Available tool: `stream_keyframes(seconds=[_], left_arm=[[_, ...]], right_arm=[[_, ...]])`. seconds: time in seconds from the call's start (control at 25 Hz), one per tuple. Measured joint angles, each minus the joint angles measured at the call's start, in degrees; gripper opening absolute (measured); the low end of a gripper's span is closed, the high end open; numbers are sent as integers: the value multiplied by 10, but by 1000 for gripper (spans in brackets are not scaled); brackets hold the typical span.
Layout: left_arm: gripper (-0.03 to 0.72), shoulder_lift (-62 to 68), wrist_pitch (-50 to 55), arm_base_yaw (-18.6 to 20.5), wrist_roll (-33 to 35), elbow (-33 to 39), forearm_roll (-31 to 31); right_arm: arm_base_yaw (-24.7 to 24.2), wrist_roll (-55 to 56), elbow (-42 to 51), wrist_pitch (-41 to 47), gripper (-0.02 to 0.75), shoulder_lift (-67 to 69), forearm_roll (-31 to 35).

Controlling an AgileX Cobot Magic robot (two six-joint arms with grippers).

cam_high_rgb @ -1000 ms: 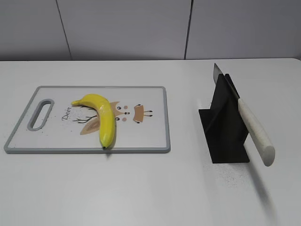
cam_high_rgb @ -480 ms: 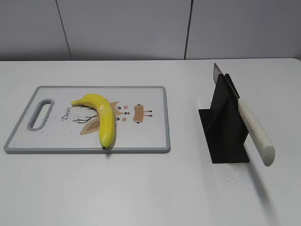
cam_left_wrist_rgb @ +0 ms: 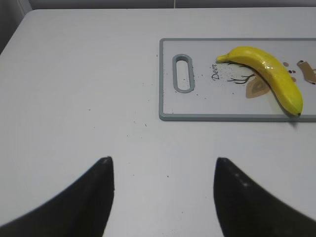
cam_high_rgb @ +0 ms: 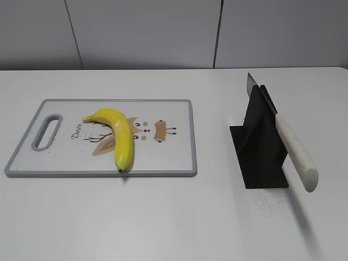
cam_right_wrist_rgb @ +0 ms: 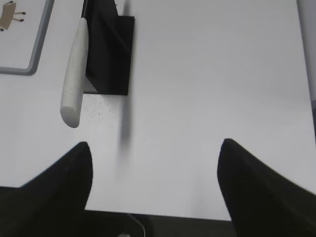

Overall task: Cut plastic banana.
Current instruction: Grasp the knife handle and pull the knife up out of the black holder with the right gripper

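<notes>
Your banana (cam_high_rgb: 120,136) is a single glossy bright-yellow curve with a short stem at the far-left end and a small dark tip at the near end. It's lying flat on the board (cam_high_rgb: 163,157), partly covering the brown deer print (cam_high_rgb: 142,132), and that dark tip sits right at the board's near edge. The board is white with a grey rim and a slot handle (cam_high_rgb: 46,132) on its left side.

Off to the right, well apart from the board, you've got a black stand (cam_high_rgb: 260,147) with a knife (cam_high_rgb: 285,138) slanted in it, blade up and back, pale handle sticking out toward you.

Everything sits on a plain white table (cam_high_rgb: 174,217) with a few dark specks, and behind it there's a grey panelled wall (cam_high_rgb: 147,32).

Your left gripper (cam_left_wrist_rgb: 160,170) hangs over bare table near the board's handle end, fingers spread wide, holding nothing. Your right gripper (cam_right_wrist_rgb: 153,158) is the same deal, fingers apart, just near the knife handle.
</notes>
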Motion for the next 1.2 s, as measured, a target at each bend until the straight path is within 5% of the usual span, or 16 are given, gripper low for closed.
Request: stream_keyframes(seconds=[0.52, 1.2], left_arm=[[589, 1, 0, 0, 0, 0, 1], [586, -7, 0, 0, 0, 0, 1]], right_arm=[[4, 0, -115, 49, 592, 269, 114], [120, 51, -117, 14, 552, 466, 77]])
